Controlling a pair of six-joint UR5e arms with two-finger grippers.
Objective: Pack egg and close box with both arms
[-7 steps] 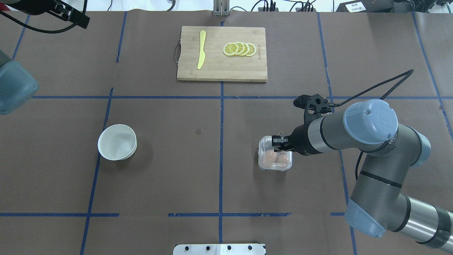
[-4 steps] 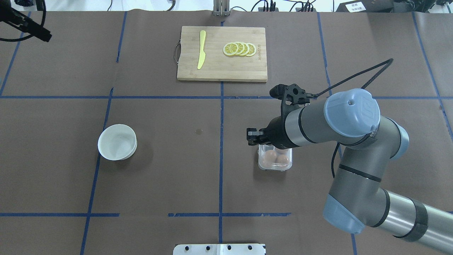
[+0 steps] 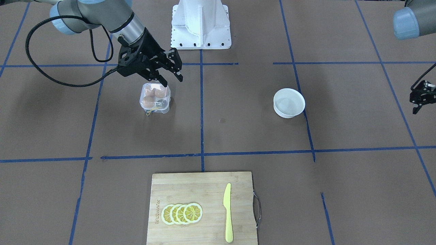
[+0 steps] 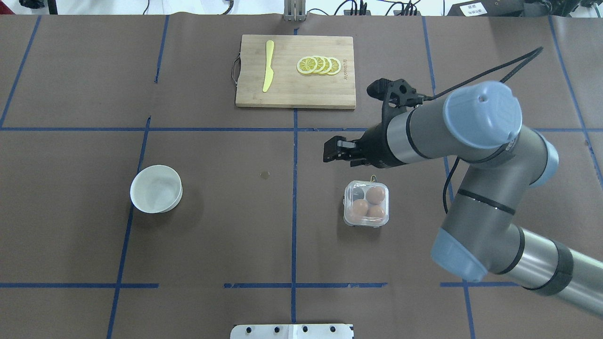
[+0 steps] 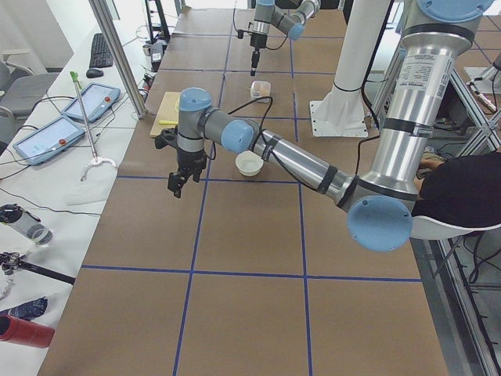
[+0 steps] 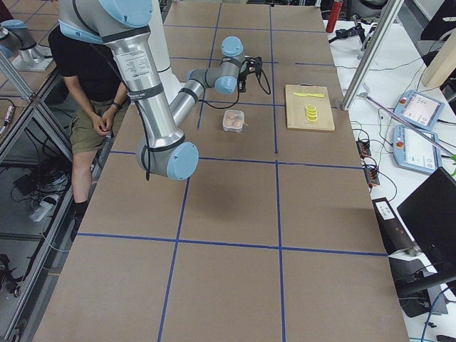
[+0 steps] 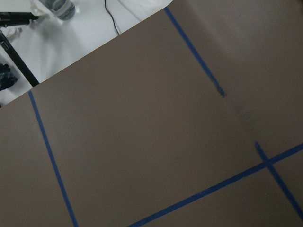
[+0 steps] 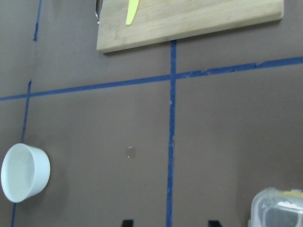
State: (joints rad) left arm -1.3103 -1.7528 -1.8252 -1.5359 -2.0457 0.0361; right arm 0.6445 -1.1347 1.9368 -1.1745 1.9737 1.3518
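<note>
The clear box (image 4: 366, 203) stands right of the table's middle with its lid down. Three orange-brown eggs show inside it, one of them at the far right cup (image 4: 375, 195). The box also shows in the front-facing view (image 3: 155, 98), with its yellow string on the operators' side. My right gripper (image 4: 328, 151) is open and empty. It hangs above the table, beyond and left of the box, apart from it. The right wrist view shows both fingertips (image 8: 127, 222) wide apart and a corner of the box (image 8: 279, 208). My left gripper (image 3: 417, 105) hangs far out at the table's left end.
An empty white bowl (image 4: 156, 188) stands on the left half. A wooden cutting board (image 4: 292, 89) with a yellow knife (image 4: 268, 66) and lemon slices (image 4: 319, 65) lies at the far middle. The white pedestal (image 3: 201, 23) is at the robot's edge.
My right gripper has risen off the box and moved away from it, toward the far side and the left. My left arm has left the overhead view.
</note>
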